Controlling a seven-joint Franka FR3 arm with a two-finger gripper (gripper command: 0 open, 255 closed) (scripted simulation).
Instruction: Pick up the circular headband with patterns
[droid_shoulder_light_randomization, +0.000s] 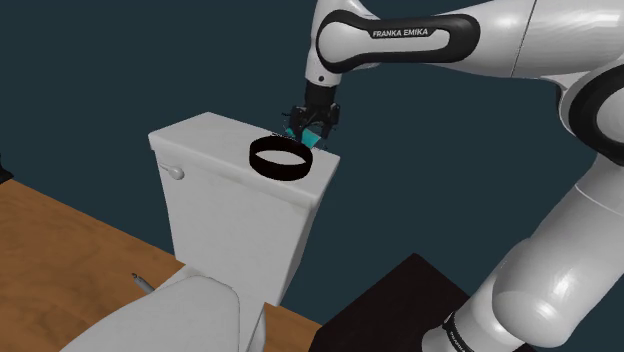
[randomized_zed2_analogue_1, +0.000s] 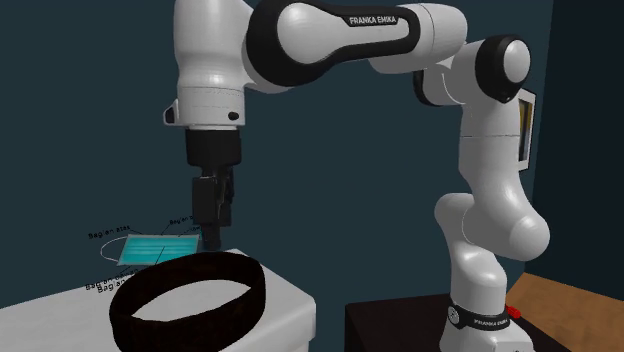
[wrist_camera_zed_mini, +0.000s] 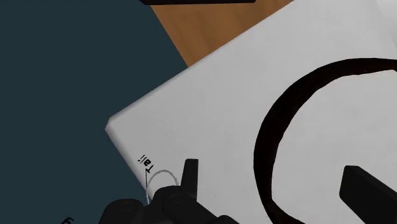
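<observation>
Jaws of mine stand apart, holding nothing, and hang low over the back part of a white toilet tank lid (droid_shoulder_light_randomization: 200, 140). In the wrist view one finger (wrist_camera_zed_mini: 190, 170) sits outside the ring and the other inside it, with the band's curved wall running between them; I cannot tell whether either tip touches it yet.

Just under me lies the headband (wrist_camera_zed_mini: 264, 137), a dark closed hoop resting flat on the lid, upright on its edge like a low wall. It looks plain black; I see no pattern on it. A flat teal face mask lies on the lid just beside the hoop's far rim, near my outer finger.

I judge this the end of the approach, before the grasp. Next I should go straight down astride the rim, keep clear of the mask, close on the band's wall, then lift.

Farther off are the toilet bowl (droid_shoulder_light_randomization: 170, 310) and the wooden floor (droid_shoulder_light_randomization: 60, 220).
</observation>
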